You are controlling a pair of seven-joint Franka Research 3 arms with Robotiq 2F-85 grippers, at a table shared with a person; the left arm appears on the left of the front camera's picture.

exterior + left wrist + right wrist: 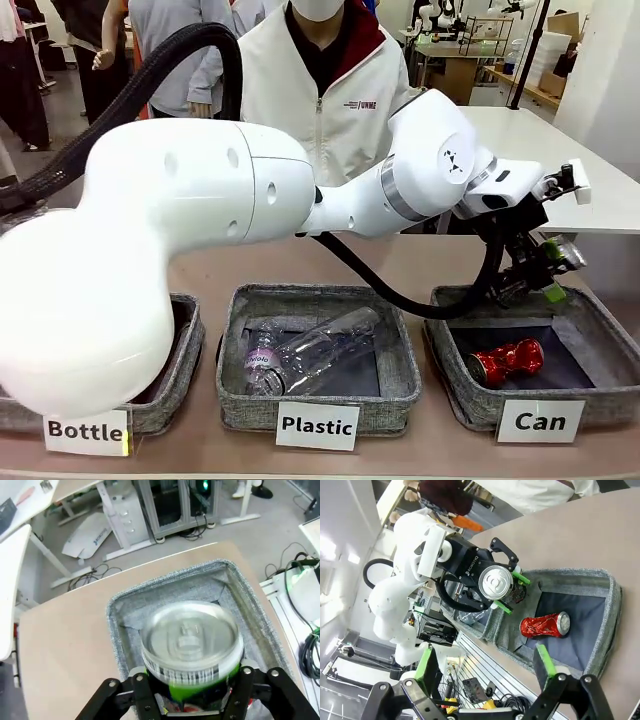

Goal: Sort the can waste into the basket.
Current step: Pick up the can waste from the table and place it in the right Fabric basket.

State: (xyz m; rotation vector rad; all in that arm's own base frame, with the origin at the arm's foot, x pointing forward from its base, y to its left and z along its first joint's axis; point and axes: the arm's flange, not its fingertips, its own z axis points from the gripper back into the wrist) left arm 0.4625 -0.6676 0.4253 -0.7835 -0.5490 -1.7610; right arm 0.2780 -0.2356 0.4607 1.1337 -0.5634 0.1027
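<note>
Your left gripper (545, 268) hangs above the back edge of the grey basket (600, 318) labelled "Can". Its fingers are spread, with the silver can (496, 581) between the green pads, pull-tab lid outward, barcode and green print on its side; whether they still pinch it, you cannot tell. The red can (507, 359), shiny and crumpled, lies on its side on the basket's dark lining. Your right gripper (485, 667) stands wide open, empty, looking across the counter (600, 535).
</note>
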